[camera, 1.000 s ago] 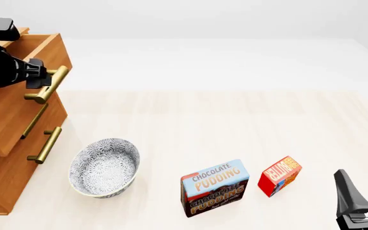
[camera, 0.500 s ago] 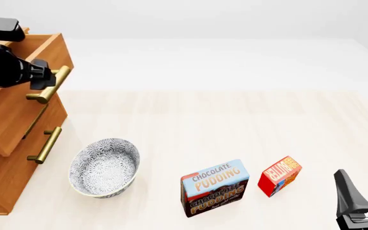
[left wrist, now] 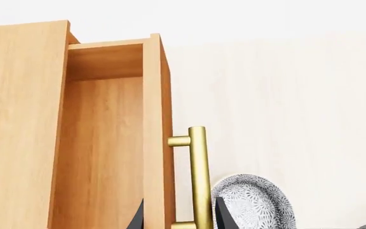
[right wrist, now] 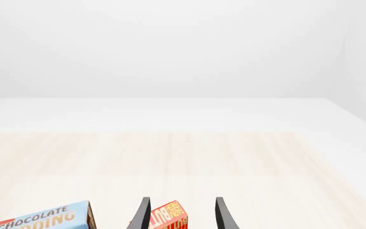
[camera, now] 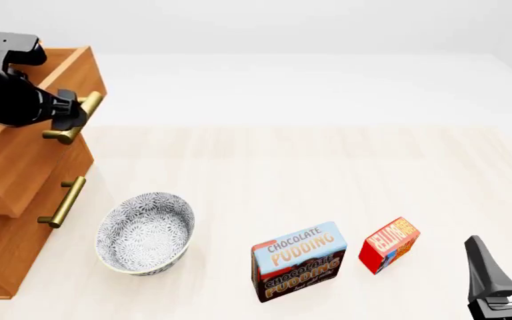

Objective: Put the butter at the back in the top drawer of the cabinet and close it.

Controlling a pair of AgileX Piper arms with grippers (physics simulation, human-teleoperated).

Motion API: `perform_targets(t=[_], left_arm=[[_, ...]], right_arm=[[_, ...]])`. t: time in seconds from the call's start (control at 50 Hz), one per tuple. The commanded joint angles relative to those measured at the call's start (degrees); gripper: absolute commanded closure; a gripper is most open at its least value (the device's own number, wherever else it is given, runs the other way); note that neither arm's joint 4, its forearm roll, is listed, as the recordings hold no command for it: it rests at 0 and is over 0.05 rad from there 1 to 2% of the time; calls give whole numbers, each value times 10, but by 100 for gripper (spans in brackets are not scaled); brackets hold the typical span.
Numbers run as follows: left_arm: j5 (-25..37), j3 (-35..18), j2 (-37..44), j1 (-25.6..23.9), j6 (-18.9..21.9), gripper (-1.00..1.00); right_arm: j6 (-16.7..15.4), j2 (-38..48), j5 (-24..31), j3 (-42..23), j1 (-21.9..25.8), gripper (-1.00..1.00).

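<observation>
A pale wood table fills the room under a white wall. Nearest, the right gripper waits spread open, holding nothing. Just beyond stands the butter, beside the pudding box and bowl. Farthest left, the left gripper clamps the handle of the cabinet's pulled-out top drawer.

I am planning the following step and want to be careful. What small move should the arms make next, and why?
Probably the right gripper should move forward to the butter. The top drawer is already pulled out, with the left gripper around its handle. The butter sits on the table beside the pudding box, and the right wrist view shows it just ahead of the open fingers.
</observation>
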State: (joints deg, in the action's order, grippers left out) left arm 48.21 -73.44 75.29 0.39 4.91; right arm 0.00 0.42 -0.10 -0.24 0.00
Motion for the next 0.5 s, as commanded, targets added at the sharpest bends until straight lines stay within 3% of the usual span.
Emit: perform_targets(t=[0.02,0.5], left_arm=[[-4,8,3,-10,3,-100],[-10,20,0,-24,3,-100]], right_arm=[[0,0,0,0,0,-100],[0,0,0,0,0,-100]])
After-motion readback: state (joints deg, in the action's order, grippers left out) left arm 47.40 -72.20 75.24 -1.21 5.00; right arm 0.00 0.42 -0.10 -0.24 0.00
